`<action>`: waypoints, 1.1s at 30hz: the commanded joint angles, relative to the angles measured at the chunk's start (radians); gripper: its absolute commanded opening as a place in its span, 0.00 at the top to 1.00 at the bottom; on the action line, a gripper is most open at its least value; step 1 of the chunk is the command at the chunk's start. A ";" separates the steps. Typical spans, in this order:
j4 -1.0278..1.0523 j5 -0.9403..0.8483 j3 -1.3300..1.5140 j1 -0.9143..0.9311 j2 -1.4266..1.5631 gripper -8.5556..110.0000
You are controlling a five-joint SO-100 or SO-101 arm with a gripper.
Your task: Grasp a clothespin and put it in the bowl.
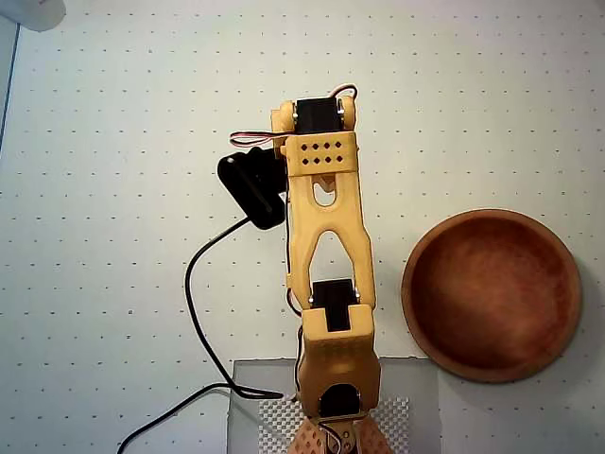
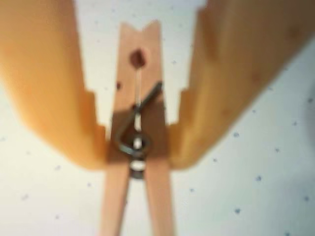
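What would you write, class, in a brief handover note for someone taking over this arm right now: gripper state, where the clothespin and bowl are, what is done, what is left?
Gripper: shut on the clothespin at its spring, seen in the wrist view; the picture is blurred.
Bowl: in the overhead view, on the dotted table, to the right of the arm, empty.
Clothespin: hidden under the arm in the overhead view, but it is lifted off the table.
Done: grasp.
Left: carry the clothespin over the bowl and release it inside.
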 commanded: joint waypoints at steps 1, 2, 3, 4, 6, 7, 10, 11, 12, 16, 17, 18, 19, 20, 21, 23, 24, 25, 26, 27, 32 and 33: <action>0.029 -0.089 -0.003 -0.003 0.252 0.95; 0.029 -0.123 0.002 -0.002 0.285 0.95; 0.029 -0.170 0.012 0.002 0.328 0.95; 0.029 -0.213 0.025 0.017 0.367 0.95; 0.029 -0.290 0.043 0.063 0.426 0.95; 0.029 -0.348 0.051 0.100 0.454 0.95; 0.029 -0.465 0.051 0.184 0.469 0.95; 0.029 -0.502 0.051 0.219 0.469 0.95; 0.028 -0.534 0.048 0.250 0.469 0.95; 0.028 -0.658 0.040 0.376 0.468 0.95; 0.028 -0.683 0.040 0.402 0.468 0.95; 0.028 -0.712 0.040 0.430 0.466 0.95; 0.028 -0.744 0.040 0.459 0.466 0.95; 0.028 -0.779 0.040 0.485 0.465 0.95; 0.028 -0.813 0.044 0.508 0.465 0.95; 0.028 -0.871 0.052 0.545 0.460 0.95; 0.028 -0.900 0.054 0.569 0.446 0.95; 0.028 -0.919 0.054 0.586 0.426 0.95; 0.028 -0.930 0.052 0.611 0.394 0.95; 0.028 -0.931 0.052 0.637 0.364 0.95; 0.028 -0.930 0.038 0.779 0.189 0.95; 0.028 -0.930 0.038 0.795 0.169 0.95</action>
